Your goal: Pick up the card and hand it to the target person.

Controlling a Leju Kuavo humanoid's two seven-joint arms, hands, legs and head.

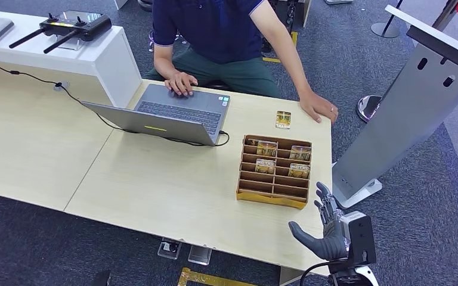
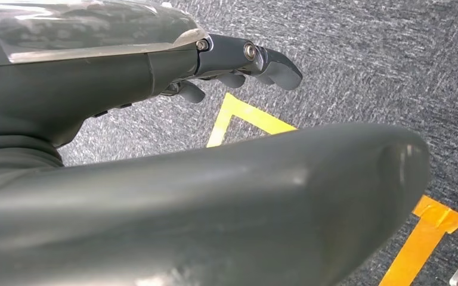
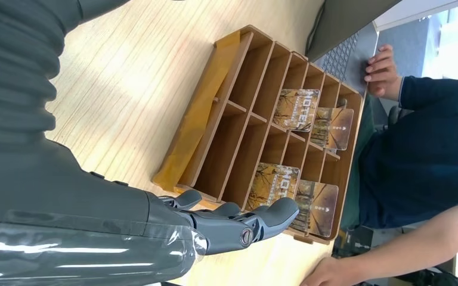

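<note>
Plainly, right hand [image 1: 328,229] fingers [image 3: 274,215] spread, empty

An office corner with a pale wood tabletop [image 1: 155,185] on grey carpet [image 1: 30,238].

The tabletop is light, grained wood made of two joined panels, with a raised white counter [image 1: 104,56] at its far left end. Grey-blue carpet covers the floor all around, marked with strips of yellow tape [image 2: 247,116] near the table's base. To the right stands a slanted grey and white stand [image 1: 405,101], and beyond it the round chrome base [image 1: 370,107] of a barrier post. Even, bright light falls across the wood.
</note>
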